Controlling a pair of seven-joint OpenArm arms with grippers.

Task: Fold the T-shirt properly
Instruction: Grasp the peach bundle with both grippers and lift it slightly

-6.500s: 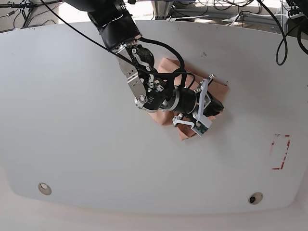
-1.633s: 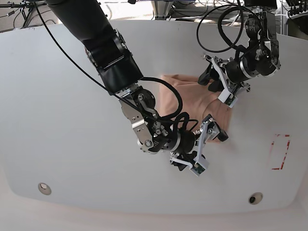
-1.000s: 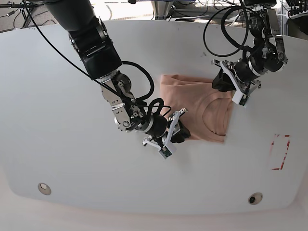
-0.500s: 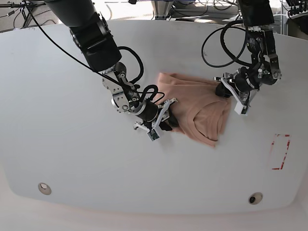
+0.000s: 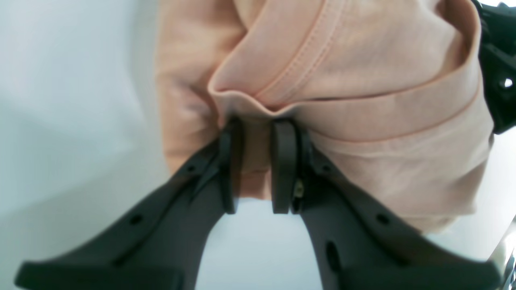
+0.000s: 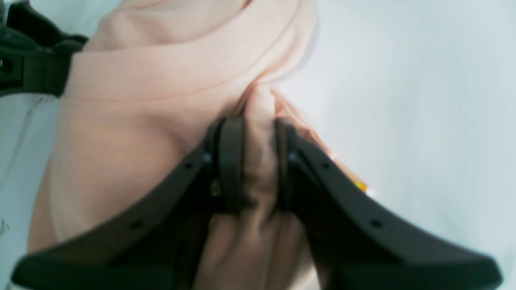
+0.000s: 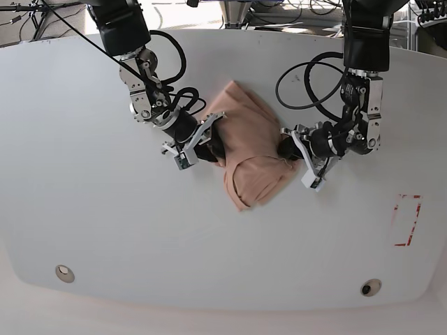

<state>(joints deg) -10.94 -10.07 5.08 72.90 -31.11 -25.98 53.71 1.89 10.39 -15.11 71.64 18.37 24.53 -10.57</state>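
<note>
T-shirt (image 7: 250,157) – one, salmon-pink, bunched on your white table (image 7: 91,209); two grippers – left gripper (image 5: 256,167), right gripper (image 6: 258,161) – both clamp its fabric.

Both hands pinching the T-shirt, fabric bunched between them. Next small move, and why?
Probably draw the two hands apart to pull the cloth flat before any fold. The left hand and right hand each clamp a pinch of the T-shirt, which sits crumpled and doubled over between them on the table, collar loop sagging toward the front edge.
</note>
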